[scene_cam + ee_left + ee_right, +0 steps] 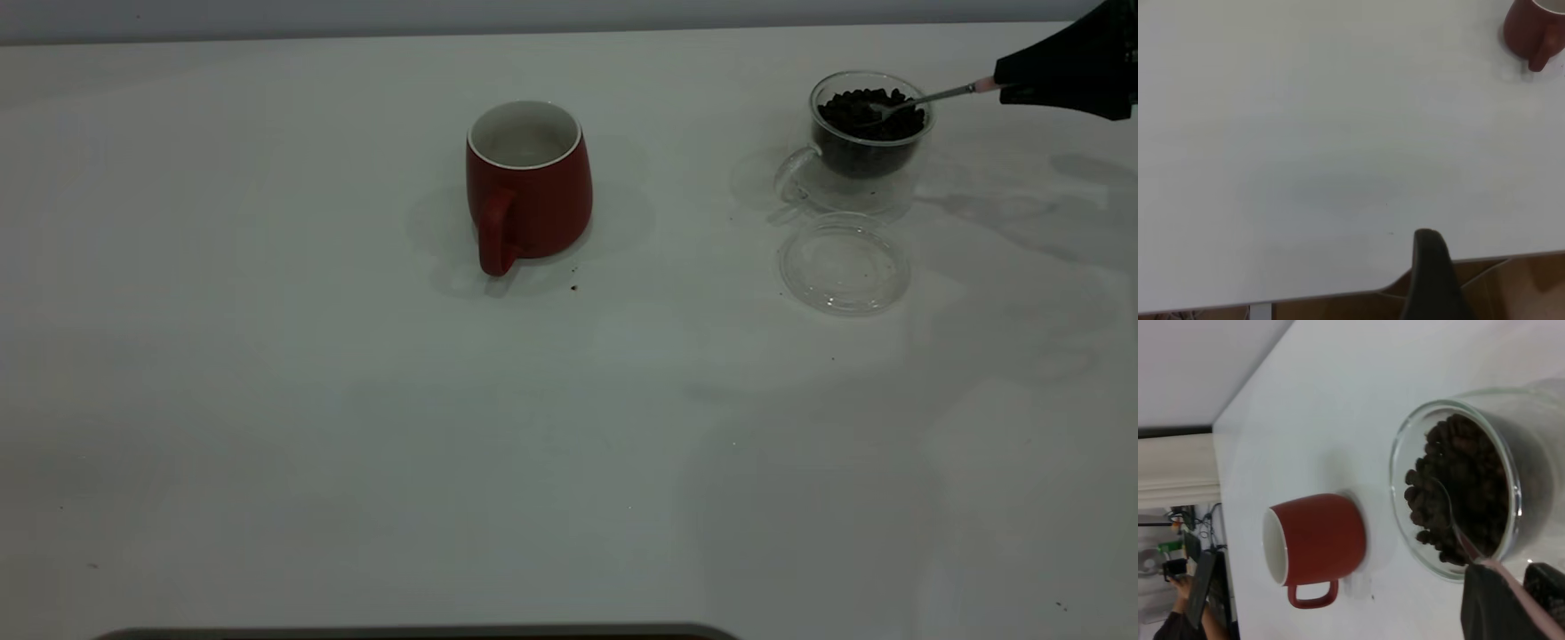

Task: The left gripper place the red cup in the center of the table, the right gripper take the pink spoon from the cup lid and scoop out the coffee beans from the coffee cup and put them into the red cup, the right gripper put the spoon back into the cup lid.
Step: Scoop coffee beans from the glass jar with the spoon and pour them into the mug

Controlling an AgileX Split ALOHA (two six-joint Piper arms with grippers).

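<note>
White tabletop [356, 427] fills the exterior view, marked by a few tiny dark specks; no brand, label or writing can be read on any item. Red cup [528, 184] stands upright near the middle of the tabletop, handle toward the camera, its white inside showing no beans. Coffee cup [867, 124] stands well apart from it at the far right, filled with coffee beans [876, 111]. Cup lid [845, 265] lies flat on the tabletop just in front of the coffee cup. Right gripper [1013, 89] reaches in from the upper right edge, its jaws clamped on the pink end of the pink spoon [929, 96], whose metal bowl rests on the bean heap. Left gripper [1431, 277] hangs over the tabletop edge, far from the red cup; its jaws are apart.
</note>
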